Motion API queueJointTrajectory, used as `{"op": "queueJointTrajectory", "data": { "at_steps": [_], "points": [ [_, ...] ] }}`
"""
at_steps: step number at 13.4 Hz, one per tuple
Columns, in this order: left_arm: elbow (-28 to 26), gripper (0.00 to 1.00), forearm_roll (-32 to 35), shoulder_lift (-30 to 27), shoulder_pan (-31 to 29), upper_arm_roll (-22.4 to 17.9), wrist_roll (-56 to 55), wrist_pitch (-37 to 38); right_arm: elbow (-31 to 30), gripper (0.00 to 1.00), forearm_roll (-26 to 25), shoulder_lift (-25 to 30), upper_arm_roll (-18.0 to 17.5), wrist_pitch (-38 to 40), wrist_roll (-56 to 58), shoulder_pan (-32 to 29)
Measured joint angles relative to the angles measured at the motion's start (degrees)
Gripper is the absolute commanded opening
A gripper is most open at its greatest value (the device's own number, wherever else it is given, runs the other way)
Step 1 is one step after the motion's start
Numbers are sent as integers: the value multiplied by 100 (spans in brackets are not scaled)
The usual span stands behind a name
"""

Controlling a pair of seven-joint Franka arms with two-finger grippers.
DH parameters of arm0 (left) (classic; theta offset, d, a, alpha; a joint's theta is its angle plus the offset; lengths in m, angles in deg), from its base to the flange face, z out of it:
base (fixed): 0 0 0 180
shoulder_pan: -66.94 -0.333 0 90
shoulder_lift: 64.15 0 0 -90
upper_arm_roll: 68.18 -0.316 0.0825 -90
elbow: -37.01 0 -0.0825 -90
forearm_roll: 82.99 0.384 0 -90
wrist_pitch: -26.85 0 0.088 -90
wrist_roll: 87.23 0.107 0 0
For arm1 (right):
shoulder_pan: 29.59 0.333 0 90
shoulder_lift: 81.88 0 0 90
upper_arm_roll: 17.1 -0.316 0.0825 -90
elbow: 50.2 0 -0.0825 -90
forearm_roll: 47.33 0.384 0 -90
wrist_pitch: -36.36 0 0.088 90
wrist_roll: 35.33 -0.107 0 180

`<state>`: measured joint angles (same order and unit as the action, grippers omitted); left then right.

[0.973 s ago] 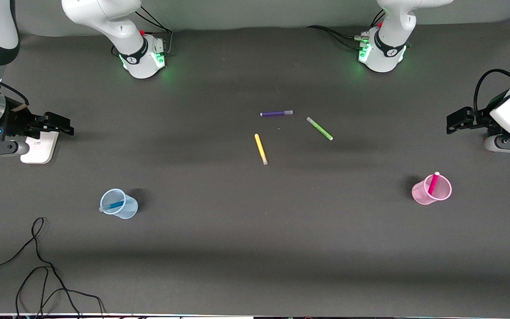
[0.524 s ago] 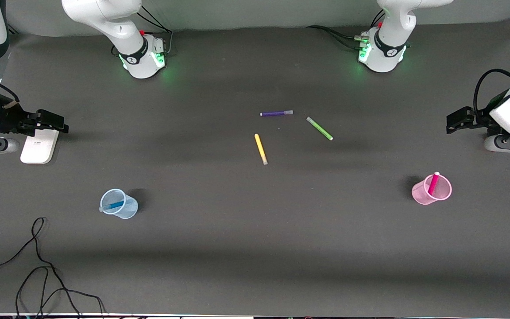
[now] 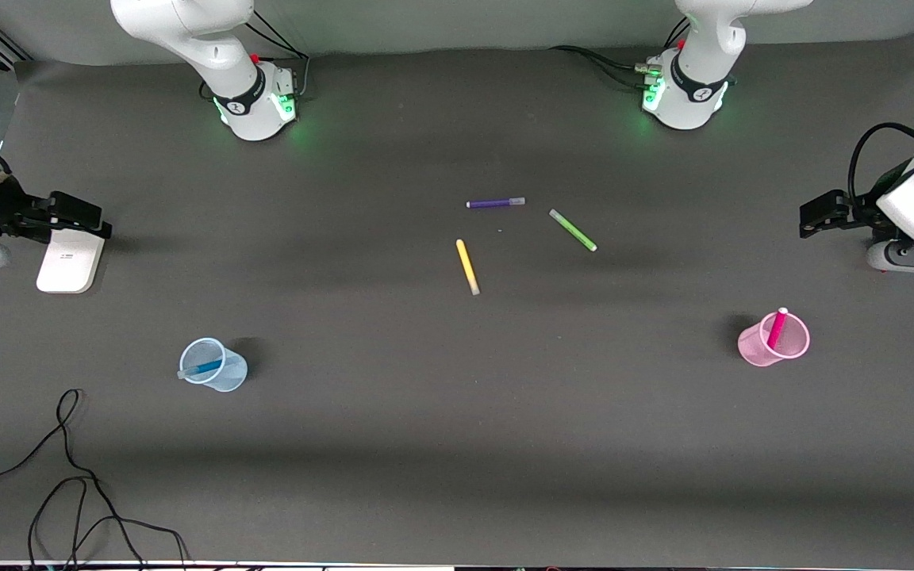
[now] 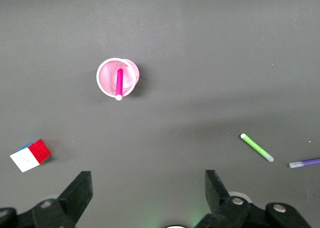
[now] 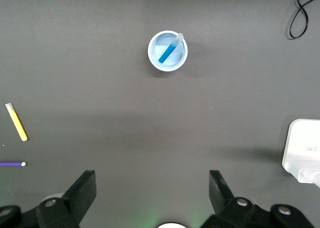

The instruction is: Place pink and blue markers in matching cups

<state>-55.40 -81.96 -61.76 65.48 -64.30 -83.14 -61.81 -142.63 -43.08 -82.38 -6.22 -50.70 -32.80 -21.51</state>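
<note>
Blue marker (image 3: 203, 368) stands tilted inside blue cup (image 3: 214, 365), toward right arm's end of tabletop (image 3: 457, 444). Pink marker (image 3: 777, 327) leans inside pink cup (image 3: 774, 339), toward left arm's end. Farther, mid-tabletop: yellow marker (image 3: 467, 266), green marker (image 3: 573, 230), purple marker (image 3: 496, 203), all lying flat, apart. Right end effector (image 3: 84, 216) over white device (image 3: 71, 262), fingers spread, empty. Left end effector (image 3: 816, 214) at opposite end, fingers spread, empty.

white box (image 5: 304, 153) — cut by frame edge | purple marker (image 4: 306, 163) — tip cut off
</note>
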Motion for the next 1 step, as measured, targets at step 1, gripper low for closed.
{"op": "queueJointTrajectory", "data": {
  "at_steps": [1],
  "points": [
    [1, 100, 0, -1, 0, 0, 0, 0, 5, 100, 0, 11, 0, 13, 0, -2]
  ]
}}
